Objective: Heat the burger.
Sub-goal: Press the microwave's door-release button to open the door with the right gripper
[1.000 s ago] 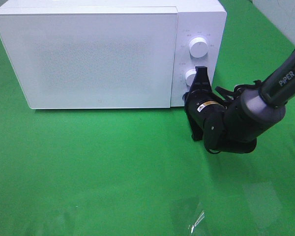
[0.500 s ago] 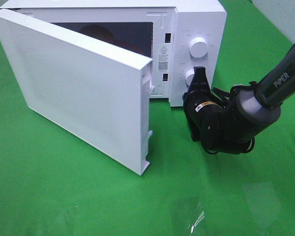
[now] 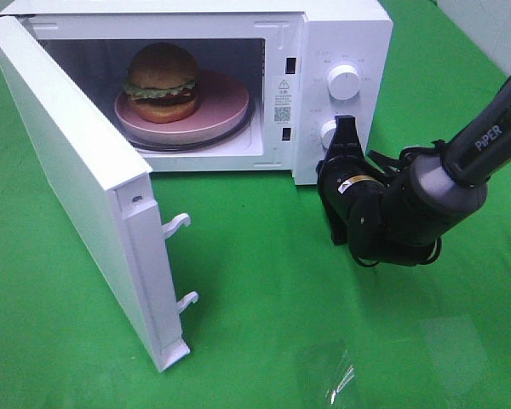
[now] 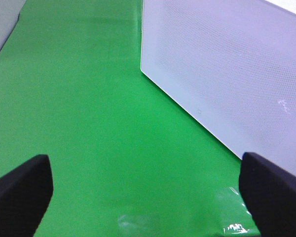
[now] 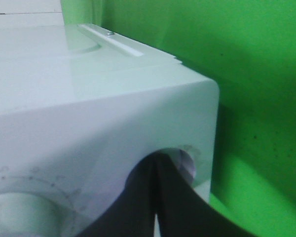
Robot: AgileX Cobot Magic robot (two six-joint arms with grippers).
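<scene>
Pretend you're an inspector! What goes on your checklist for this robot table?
surface: green cloth, a shiny patch near its front edge.
job's things: burger on pink plate inside microwave, door swung open.
clutter: nothing seen.
grippers: right gripper shut, tips at the lower knob; left gripper open, empty, above cloth.
cables: black cable looped behind right gripper.
surroundings: pale wall past the cloth's far right corner.

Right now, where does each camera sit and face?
Exterior high: mounted high, looking down at the open microwave, burger inside; right arm and right pincer show.
Left wrist: wrist-mounted, facing the outer face of the microwave door; open left pincer shows.
Right wrist: wrist-mounted, close against the control panel; shut right pincer at the lower knob.
Shared: exterior and right wrist both show that knob.
</scene>
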